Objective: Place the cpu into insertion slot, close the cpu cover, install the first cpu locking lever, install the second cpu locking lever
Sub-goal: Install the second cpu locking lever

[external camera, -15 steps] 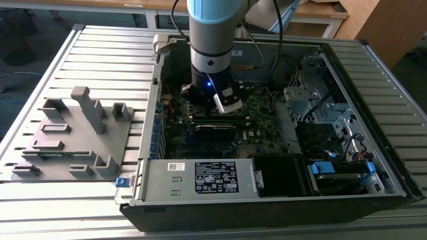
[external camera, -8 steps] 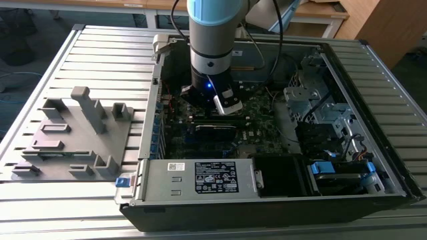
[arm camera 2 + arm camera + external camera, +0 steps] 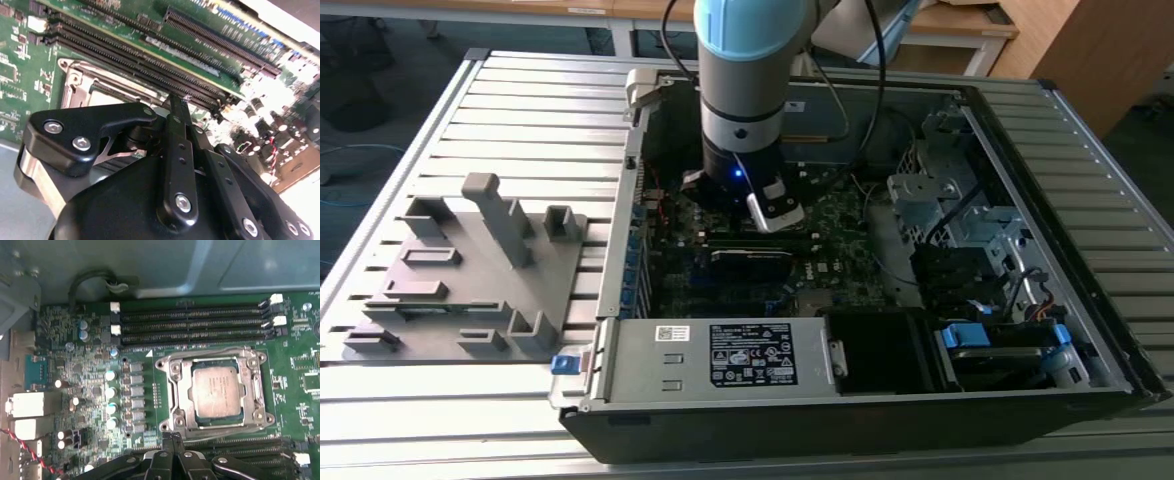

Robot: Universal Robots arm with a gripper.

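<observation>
Gripper [image 3: 171, 440] fingers pressed together, nothing between them; tips hover just beside socket edge, over memory slots [image 3: 192, 322] region of motherboard [image 3: 85, 390]. Chip [image 3: 217, 391] seated flat in socket [image 3: 176, 390]. Cover [image 3: 216, 354] lies down around chip, framing it. Computer case [image 3: 881, 400] open on slatted table [image 3: 520, 120]; arm [image 3: 744, 90] reaches down inside. Grey fixture block [image 3: 460, 280] sits on table at exterior view's left of case.

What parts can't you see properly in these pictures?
- Insertion slot: in the exterior view the arm stands over it.
- Cpu cover: in the second wrist view the gripper hides most of it.
- Cpu in the first wrist view: whether the levers are latched is too small to tell.
</observation>
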